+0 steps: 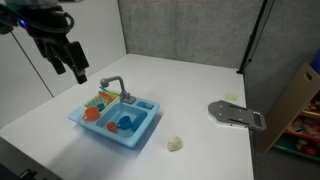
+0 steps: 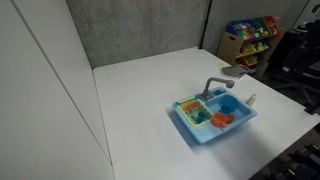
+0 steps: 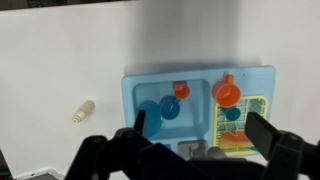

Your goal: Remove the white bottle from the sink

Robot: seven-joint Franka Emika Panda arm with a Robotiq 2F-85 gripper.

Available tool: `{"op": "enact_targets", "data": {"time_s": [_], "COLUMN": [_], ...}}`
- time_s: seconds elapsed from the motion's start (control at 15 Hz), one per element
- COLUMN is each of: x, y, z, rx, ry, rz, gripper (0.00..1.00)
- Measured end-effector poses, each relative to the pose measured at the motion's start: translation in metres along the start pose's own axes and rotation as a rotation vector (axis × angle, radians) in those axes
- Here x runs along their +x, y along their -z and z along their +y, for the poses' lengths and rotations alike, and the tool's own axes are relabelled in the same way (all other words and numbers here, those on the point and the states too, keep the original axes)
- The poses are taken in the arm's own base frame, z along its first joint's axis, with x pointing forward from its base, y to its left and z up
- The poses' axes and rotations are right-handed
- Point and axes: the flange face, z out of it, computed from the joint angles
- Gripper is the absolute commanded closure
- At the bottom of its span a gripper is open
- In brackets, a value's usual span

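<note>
white bottle (image 1: 174, 144) on table (image 1: 200, 85) beside sink (image 1: 100, 132)

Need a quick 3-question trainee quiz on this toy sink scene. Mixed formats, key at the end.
1. True or false: the white bottle lies inside the sink.
2. The gripper is: A) shut on the bottle; B) open, holding nothing; C) shut, holding nothing.
3. Fill in: in the wrist view, the bottle rests on the white ____, beside the sink.
Key: 1 false; 2 B; 3 table.
</note>
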Motion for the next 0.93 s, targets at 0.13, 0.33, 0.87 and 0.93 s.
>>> {"op": "enact_targets", "data": {"time_s": [0.13, 0.33, 0.87, 0.93], "x": [-0.006, -0.014, -0.025, -0.025], "y": [0.014, 0.033, 0.055, 0.055], "z": [0.0, 0.0, 0.005, 0.005], "rx": [0.006, 0.01, 0.013, 0.013], "ry": [0.027, 0.034, 0.024, 0.024], "rz": [0.0, 0.004, 0.026, 0.026], "gripper": [0.0, 0.0, 0.0, 0.0]}}
